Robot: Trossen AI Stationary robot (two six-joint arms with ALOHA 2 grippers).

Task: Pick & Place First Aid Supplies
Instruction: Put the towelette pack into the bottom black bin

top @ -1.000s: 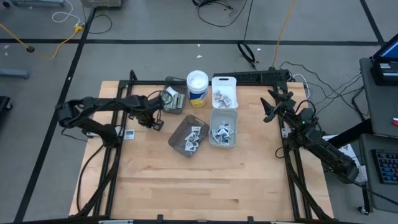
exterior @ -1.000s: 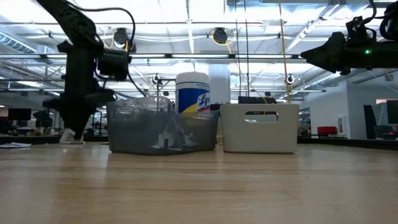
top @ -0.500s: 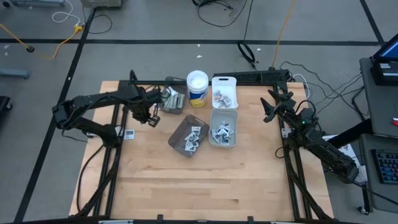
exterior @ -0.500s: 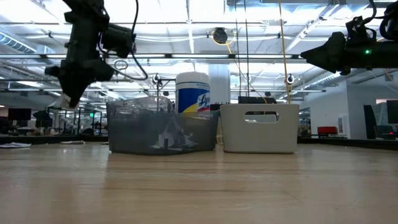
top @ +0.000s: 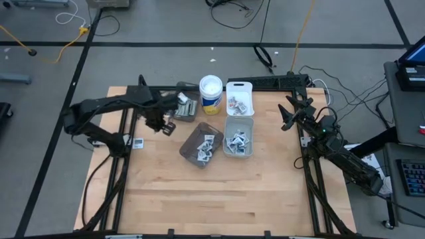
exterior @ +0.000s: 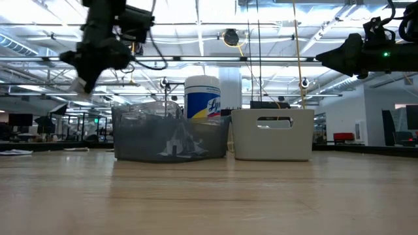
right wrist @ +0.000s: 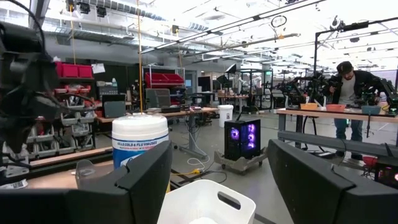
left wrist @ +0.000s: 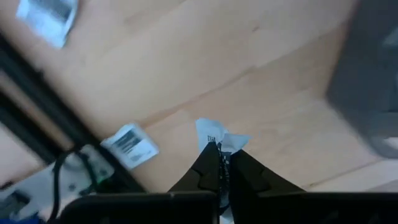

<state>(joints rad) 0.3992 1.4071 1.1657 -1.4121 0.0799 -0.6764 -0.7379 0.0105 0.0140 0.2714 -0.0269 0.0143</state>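
My left gripper [top: 163, 126] hangs high over the table's left part, pointing down, shut on one small white packet [left wrist: 216, 133] of the first aid supplies. More packets lie on the wood below it [left wrist: 129, 144], [left wrist: 47, 16], one beside the left frame rail [top: 137, 143]. Others fill the smoky bin [top: 201, 146], the clear bin [top: 238, 138] and the white bin [top: 240, 98]. My right gripper [top: 287, 117] waits open, raised at the table's right edge. My left gripper pinches the white packet between its two fingers [left wrist: 205, 169] from above, pointing down. The packet's crumpled free end [left wrist: 211, 129] sticks out below the fingertips. It hangs lifted clear of the table, seen as a white scrap [exterior: 79, 85] in the low view.
A white wipes canister [top: 211, 95] stands at the far middle, with a small bin [top: 185, 107] to its left. Black frame rails [top: 126, 133] run along the table's left and right sides. Bare wood [top: 219, 192] covers the near half.
My left gripper has risen from table height to well above the bins, staying shut, and carried the white packet up off the wood. It has stayed over the table's left part, pointing down.
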